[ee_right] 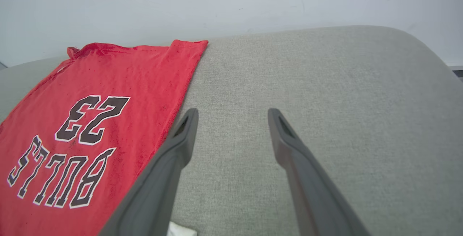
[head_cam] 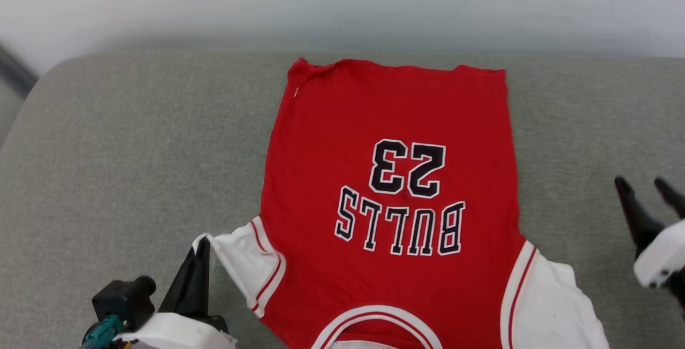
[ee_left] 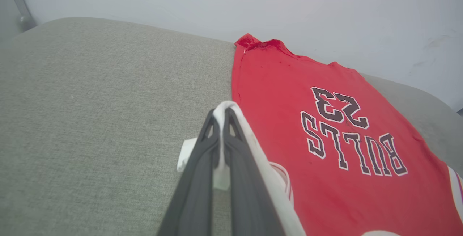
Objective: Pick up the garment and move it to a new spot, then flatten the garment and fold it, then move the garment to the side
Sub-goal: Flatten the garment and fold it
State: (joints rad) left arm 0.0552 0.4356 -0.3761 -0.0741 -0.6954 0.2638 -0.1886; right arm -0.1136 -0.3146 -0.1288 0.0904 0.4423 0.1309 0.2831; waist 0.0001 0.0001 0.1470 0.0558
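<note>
Red garment (head_cam: 390, 177), sleeve pinched in left pincer (head_cam: 202, 244).

Grey fabric cushion (head_cam: 134, 151), possibly sofa seat, against pale wall (head_cam: 342, 1).

Place: you are looking at an indoor, home-like corner; you cannot tell whether it is a real living room or a test room.
Surface: a broad grey woven cushion (head_cam: 134, 177) with rounded corners, like a sofa seat, spans the middle and bottom of the head view.
Backdrop: a plain pale wall (head_cam: 342, 1) runs across the top.
Laundry: the garment (head_cam: 390, 124) lies spread on the cushion, centre frame.
</note>
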